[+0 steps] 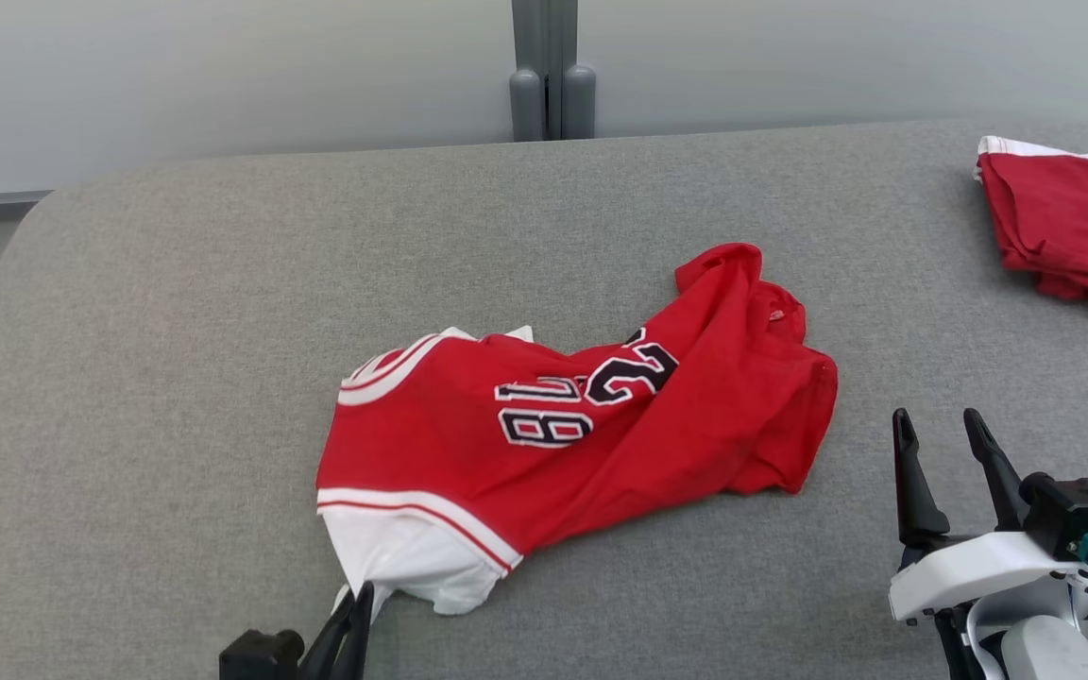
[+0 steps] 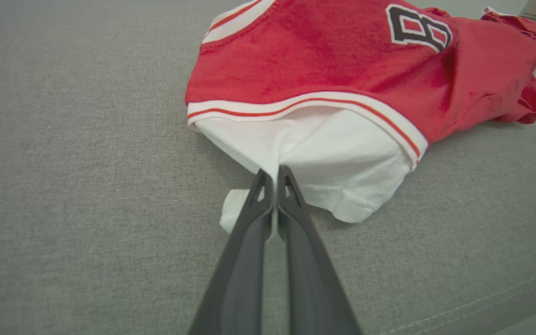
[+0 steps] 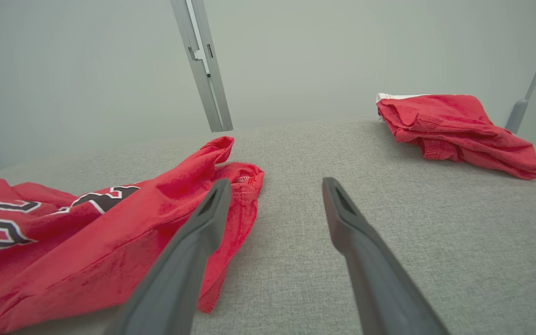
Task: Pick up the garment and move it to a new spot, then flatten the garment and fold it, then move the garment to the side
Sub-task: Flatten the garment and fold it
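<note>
Head view: garment point(image 1: 563, 444) lies crumpled mid-surface, a red jersey with white trim and a black-and-white number print facing up. Its long axis runs diagonally, with the white sleeve end at the near left, towards the robot, and the bunched red end at the far right. In the left wrist view the white end point(image 2: 324, 158) points straight at the camera.

Left gripper point(image 1: 360, 604) is at the bottom edge, jaws closed together and pinching the near white edge of the cloth; in the left wrist view point(image 2: 272, 173) a sliver of white shows between the fingers.

Right gripper point(image 1: 936, 416) is at the lower right, jaws spread wide and holding nothing, just beside the red end but apart from it. In the right wrist view point(image 3: 276, 182) its left finger overlaps the red cloth; can't tell if it touches.

The surface point(image 1: 176, 331) is a grey woven pad with rounded far corners. Behind it are a pale wall and a grey post point(image 1: 552, 71).

A second red garment point(image 1: 1068, 227), folded, sits at the far right corner, well apart from the jersey. Grey pad lies between the two.
</note>
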Available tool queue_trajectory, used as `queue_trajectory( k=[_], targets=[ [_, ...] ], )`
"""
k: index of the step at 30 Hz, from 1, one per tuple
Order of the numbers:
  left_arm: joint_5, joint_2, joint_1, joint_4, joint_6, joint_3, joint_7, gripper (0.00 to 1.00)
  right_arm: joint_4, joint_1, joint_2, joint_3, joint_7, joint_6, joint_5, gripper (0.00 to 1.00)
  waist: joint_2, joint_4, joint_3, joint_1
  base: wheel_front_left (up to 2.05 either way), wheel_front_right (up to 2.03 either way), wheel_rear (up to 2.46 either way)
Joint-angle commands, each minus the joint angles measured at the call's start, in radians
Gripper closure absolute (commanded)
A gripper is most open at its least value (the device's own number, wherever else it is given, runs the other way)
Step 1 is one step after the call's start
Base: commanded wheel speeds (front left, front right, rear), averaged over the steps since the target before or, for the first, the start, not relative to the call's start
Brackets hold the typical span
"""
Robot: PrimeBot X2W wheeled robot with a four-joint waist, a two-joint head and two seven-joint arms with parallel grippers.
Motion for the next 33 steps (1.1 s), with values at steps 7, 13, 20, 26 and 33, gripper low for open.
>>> queue_trajectory(
  k=[7, 13, 20, 26, 33],
  targets=[
    [-0.021, -0.008, 0.02, 0.004, 0.022, 0.012, -0.013, 0.0, 0.017, 0.017, 0.002, -0.015, -0.003, -0.002, -0.003, 0.0, 0.0, 0.009, 0.001, 0.0, 0.0, 0.0, 0.0],
    [0.002, -0.021, -0.028, -0.004, 0.027, 0.021, -0.047, 0.0, 0.038, -0.004, -0.01, 0.0, -0.002, -0.002, -0.001, 0.0, 0.0, 0.011, -0.017, 0.0, 0.0, 0.0, 0.0],
    [0.042, -0.046, -0.033, -0.107, 0.04, 0.095, -0.052, 0.0, 0.058, -0.017, -0.022, 0.018, -0.003, -0.002, 0.003, 0.0, 0.0, 0.015, -0.048, 0.0, 0.0, 0.0, 0.0],
    [0.078, -0.063, 0.006, -0.165, 0.039, 0.194, -0.052, 0.0, 0.049, -0.011, -0.022, 0.03, -0.003, -0.002, -0.003, 0.0, 0.0, 0.004, -0.078, 0.0, 0.0, 0.0, 0.0],
    [0.114, -0.059, 0.015, -0.18, 0.026, 0.3, -0.052, 0.0, 0.012, 0.002, -0.025, 0.058, -0.003, -0.002, -0.008, 0.0, 0.0, -0.023, -0.109, 0.0, 0.0, 0.0, 0.0]
  ],
)
